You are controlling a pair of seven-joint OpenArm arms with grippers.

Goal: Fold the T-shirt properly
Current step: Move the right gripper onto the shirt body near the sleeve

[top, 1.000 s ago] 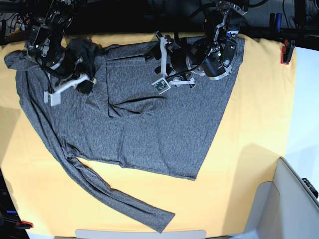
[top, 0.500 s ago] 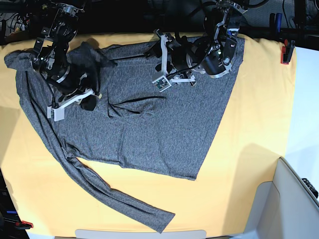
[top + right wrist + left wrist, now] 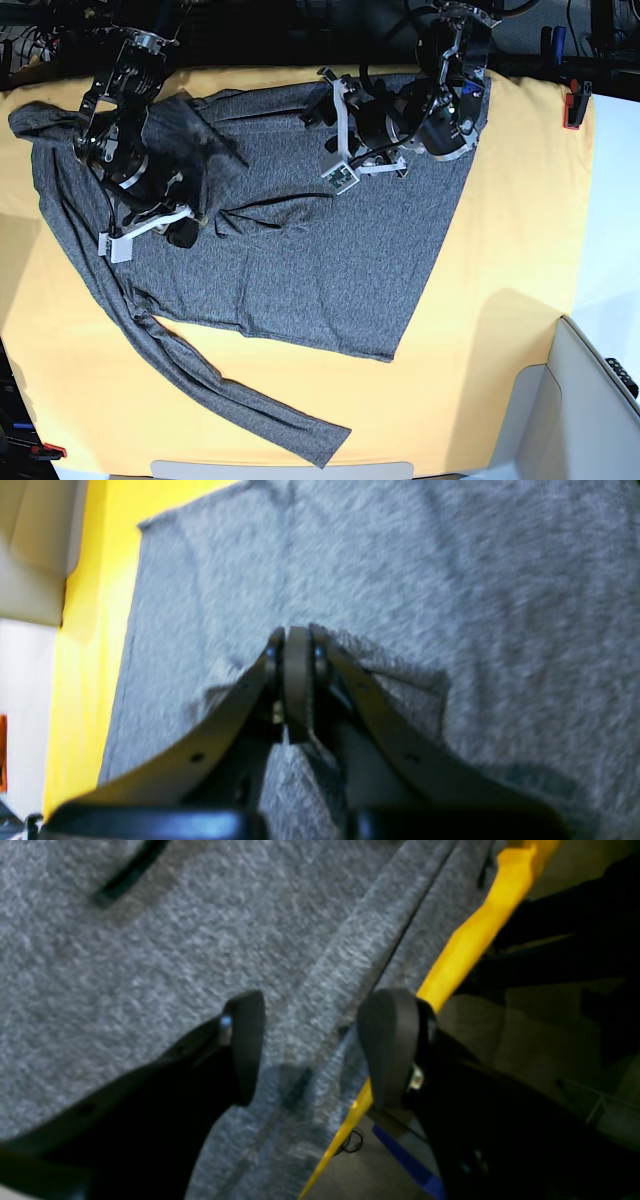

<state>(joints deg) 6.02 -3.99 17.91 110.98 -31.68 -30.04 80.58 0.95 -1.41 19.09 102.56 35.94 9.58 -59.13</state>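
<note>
The dark grey T-shirt (image 3: pixel 300 270) lies spread on the yellow table cloth (image 3: pixel 500 280), with one long sleeve (image 3: pixel 240 405) trailing toward the front. My right gripper (image 3: pixel 185 228) is at the shirt's left side, shut on a pinch of the T-shirt (image 3: pixel 400 580), and a dark fold (image 3: pixel 195 135) rises behind it. In the right wrist view the right gripper (image 3: pixel 297 645) shows its jaws pressed together over grey knit. My left gripper (image 3: pixel 325 102) hovers open at the shirt's far edge. In the left wrist view the left gripper (image 3: pixel 317 1050) straddles the T-shirt (image 3: pixel 150 965) hem, holding nothing.
The cloth's far edge (image 3: pixel 465 950) drops off right beside the left gripper. A white bin (image 3: pixel 590 400) stands at the front right. A red clamp (image 3: pixel 573 105) sits at the far right edge. A pale strip (image 3: pixel 280 468) lies along the front edge.
My right arm has carried its pinched fabric toward the front and slightly right, dragging the raised fold over the shirt body. The left arm shifted a little to the right, still open.
</note>
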